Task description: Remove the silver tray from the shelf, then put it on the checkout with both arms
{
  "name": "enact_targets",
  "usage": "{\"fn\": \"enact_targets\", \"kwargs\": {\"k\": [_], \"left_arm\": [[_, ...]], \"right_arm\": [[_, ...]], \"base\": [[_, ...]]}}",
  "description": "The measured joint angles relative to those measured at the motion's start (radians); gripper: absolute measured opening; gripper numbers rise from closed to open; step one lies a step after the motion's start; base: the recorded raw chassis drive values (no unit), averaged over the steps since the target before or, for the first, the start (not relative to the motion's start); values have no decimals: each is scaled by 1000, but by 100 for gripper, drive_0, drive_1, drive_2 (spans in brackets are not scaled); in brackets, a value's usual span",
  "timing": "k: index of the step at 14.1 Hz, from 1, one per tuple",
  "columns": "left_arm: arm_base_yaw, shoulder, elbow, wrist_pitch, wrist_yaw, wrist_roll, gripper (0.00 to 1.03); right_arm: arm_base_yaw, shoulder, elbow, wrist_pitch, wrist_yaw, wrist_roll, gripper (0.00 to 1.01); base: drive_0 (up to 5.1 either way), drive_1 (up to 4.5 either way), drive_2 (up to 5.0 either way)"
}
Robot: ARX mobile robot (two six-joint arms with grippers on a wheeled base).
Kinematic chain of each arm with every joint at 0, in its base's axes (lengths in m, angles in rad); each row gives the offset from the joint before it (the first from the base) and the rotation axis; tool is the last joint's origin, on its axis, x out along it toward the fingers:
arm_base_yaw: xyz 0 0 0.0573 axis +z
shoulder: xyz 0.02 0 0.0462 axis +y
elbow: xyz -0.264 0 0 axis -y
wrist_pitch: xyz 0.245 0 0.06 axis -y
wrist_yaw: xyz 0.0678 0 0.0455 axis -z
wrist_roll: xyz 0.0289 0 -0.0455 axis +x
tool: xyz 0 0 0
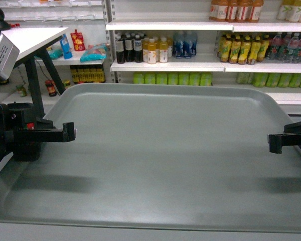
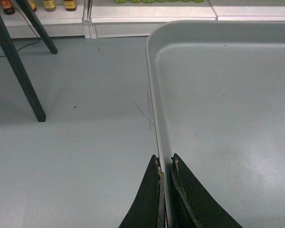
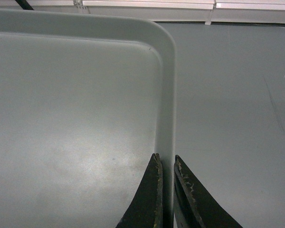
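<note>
- The silver tray [image 1: 160, 155] fills most of the head view, held level in the air over the grey floor [image 2: 76, 142], away from the shelf [image 1: 165, 65] of bottled drinks [image 1: 150, 49] at 12 o'clock.
- It looks stiff, thin and probably light. The matte metal is likely slippery, so the raised rim is the place to hold.
- The left hand [image 2: 165, 164] reaches in from 9 o'clock, its two thin fingers pinching the left rim between them.
- The right hand [image 3: 165, 161] reaches in from 3 o'clock, pinching the right rim just below the rounded corner.
- Both forearms lie roughly level, facing each other across the tray.
- The checkout surface [image 1: 32, 37] sits at 10 o'clock on dark legs.
</note>
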Motion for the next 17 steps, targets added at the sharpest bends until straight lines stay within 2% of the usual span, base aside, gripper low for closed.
{"fn": "enact_targets", "kwargs": {"k": [2, 17], "left_arm": [[-2, 0, 0, 3, 1, 0, 3], [-1, 0, 0, -1, 0, 0, 3]], "right_arm": [[0, 0, 0, -3, 0, 0, 3], [0, 1, 0, -2, 1, -2, 3]], "base": [[0, 0, 0], [-471, 159, 316]]}}
